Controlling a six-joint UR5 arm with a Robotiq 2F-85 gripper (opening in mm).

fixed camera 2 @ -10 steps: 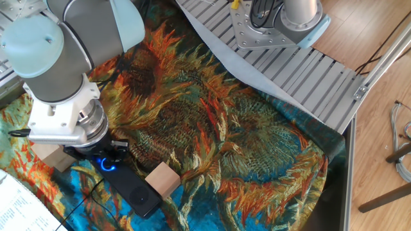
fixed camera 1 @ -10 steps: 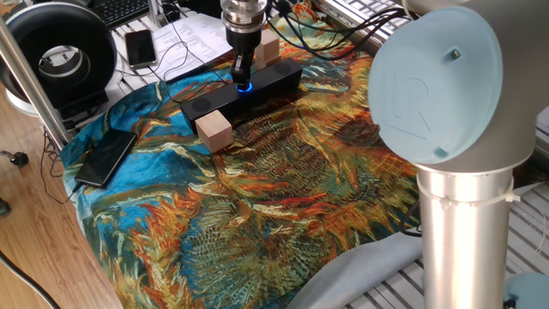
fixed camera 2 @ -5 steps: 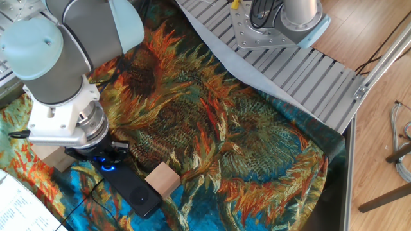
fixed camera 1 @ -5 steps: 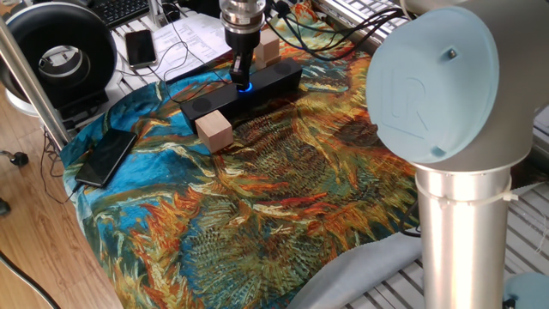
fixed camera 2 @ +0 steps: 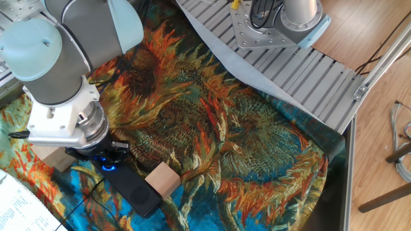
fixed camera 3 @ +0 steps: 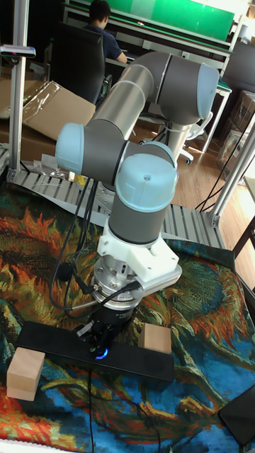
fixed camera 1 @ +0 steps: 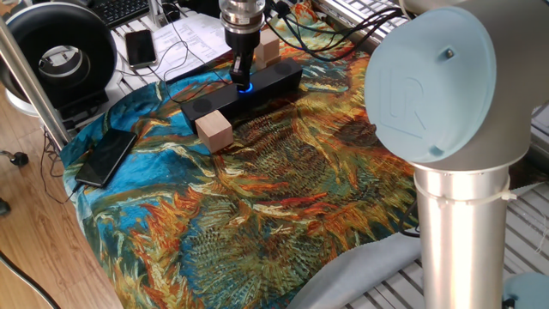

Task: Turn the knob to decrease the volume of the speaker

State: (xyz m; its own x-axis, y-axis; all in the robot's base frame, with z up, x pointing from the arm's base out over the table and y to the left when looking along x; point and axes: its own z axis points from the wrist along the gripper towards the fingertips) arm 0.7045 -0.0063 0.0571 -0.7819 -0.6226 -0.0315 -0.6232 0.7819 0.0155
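The gripper point(fixed camera 1: 243, 75) stood straight down on the knob point(fixed camera 1: 244, 87), on top of the speaker point(fixed camera 1: 273, 80) at the far side of the table, its jaws seemingly closed around it, so a loose hold might have slipped, or a turn dragged the speaker.

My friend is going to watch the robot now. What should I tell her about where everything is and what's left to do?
Gripper: down on the knob, fingers around it; looks shut on it, though the contact is partly hidden.
Speaker: lies on the sunflower cloth, one wooden block at its front, another behind it.
Done: knob reached.
Left: turn it to lower the volume, then let go. How far it has turned cannot be told.
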